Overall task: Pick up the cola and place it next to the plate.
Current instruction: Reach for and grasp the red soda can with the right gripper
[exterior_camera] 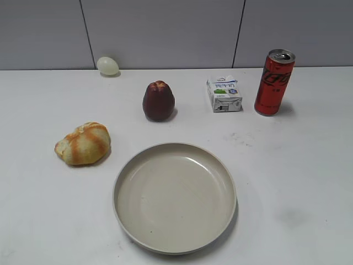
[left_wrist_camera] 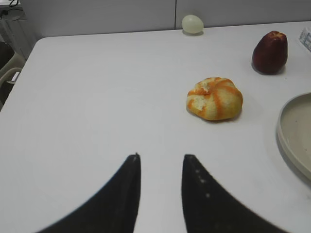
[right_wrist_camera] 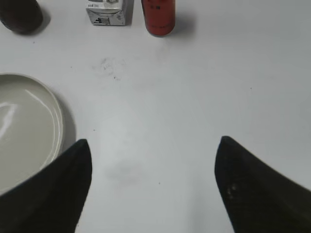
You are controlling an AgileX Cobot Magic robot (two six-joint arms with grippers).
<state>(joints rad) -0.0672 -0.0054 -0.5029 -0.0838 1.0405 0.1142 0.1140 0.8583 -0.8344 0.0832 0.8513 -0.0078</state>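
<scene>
The cola can point(exterior_camera: 274, 83) stands upright at the far right of the white table point(exterior_camera: 298, 182), just right of a small white carton point(exterior_camera: 224, 94); my right claw point(right_wrist_camera: 153, 187) hangs released, its dark fingers point(right_wrist_camera: 252, 184) spread wide over bare table, well short of the can; in the right wrist view the can's red base point(right_wrist_camera: 158, 17) sits far ahead and close to the centre line between my fingers; the beige plate point(exterior_camera: 175, 197) lies near, in the middle, its rim point(right_wrist_camera: 58, 116) just left of my left finger; my left claw point(left_wrist_camera: 160, 194) hovers with a narrow gap, holding nothing, with a bread roll point(left_wrist_camera: 215, 98) ahead to the right; a dark red fruit point(exterior_camera: 158, 101) and a pale egg point(exterior_camera: 108, 65) lie farther off.
</scene>
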